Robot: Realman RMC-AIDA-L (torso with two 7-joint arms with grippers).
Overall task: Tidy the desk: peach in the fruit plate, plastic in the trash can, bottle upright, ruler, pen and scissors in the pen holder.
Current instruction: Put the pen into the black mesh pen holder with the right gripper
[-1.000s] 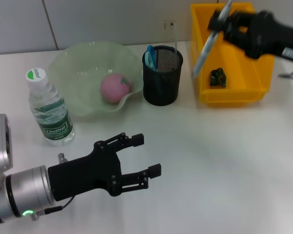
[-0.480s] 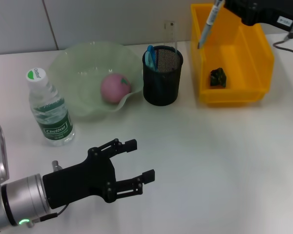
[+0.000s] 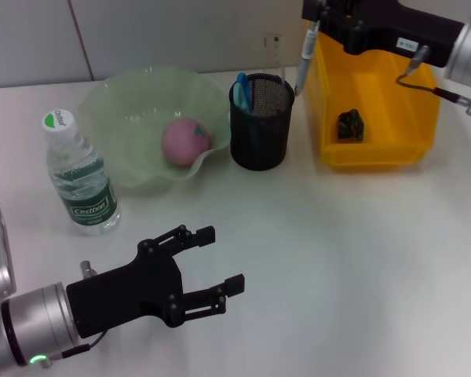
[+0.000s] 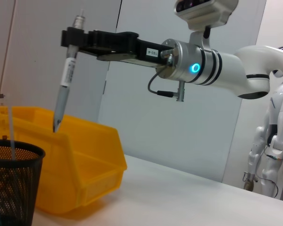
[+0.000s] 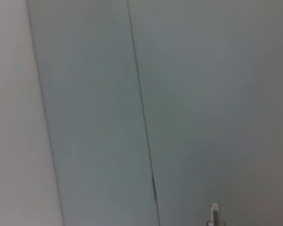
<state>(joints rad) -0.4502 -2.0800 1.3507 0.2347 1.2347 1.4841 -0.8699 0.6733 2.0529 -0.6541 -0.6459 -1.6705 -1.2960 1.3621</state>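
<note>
1. The yellow bin (image 3: 420, 118), at the table's far right, holds a dark scrap (image 3: 349, 124).
2. The green fruit plate (image 3: 125, 118) cradles the peach (image 3: 185, 141).
3. The left gripper (image 3: 220, 263) hovers low, fingers spread wide, holding nothing.
4. The upright bottle (image 3: 78, 177) reads "Cestbon".
5. The mesh pen holder (image 3: 261, 122) has blue handles poking out.
6. The right gripper (image 3: 318, 17) pinches the pen (image 4: 63, 87) nearly vertical, tip above the gap between holder and bin.

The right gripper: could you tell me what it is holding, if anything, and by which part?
The right gripper holds a pen near its top end, tip down, above the gap between the pen holder and the bin. The left gripper is open and holds nothing.
</note>
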